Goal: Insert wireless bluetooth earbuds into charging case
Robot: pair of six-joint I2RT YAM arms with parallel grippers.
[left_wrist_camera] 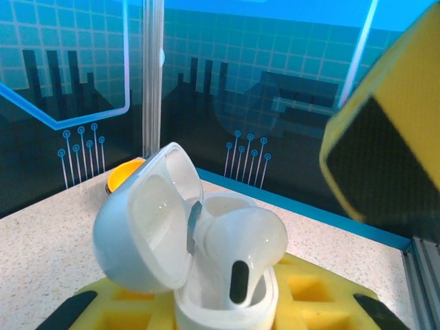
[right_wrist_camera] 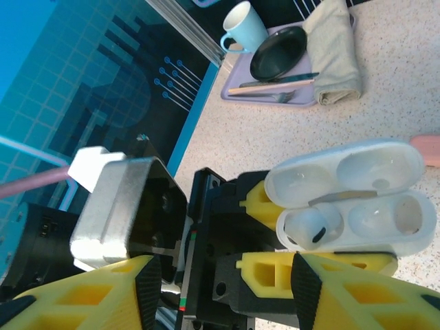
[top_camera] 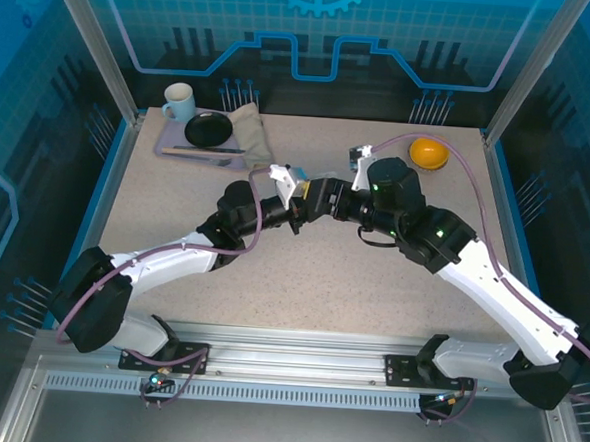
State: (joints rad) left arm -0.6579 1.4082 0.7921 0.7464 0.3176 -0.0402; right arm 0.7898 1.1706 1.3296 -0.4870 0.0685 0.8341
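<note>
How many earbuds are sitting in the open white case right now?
1: a white earbud in one well of the open white case; the other well is empty. Other earbuds may be out of sight.

Left arm point(top_camera: 162, 258) and right arm point(top_camera: 492, 283): white shells, black joints; a mauve cable point(top_camera: 258, 219) trails each; green lights point(top_camera: 440, 233) dot the right; finger pads point(right_wrist_camera: 75, 299) yellow, black-faced.

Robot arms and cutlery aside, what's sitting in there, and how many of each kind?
Mug: 1
Black plate: 1
Folded cloth: 1
Purple tray: 1
Orange round object: 1
White charging case: 1, open
White earbud: 1, seated in the case
Pink item, cut off at the frame edge: 1
Total: 8
</note>
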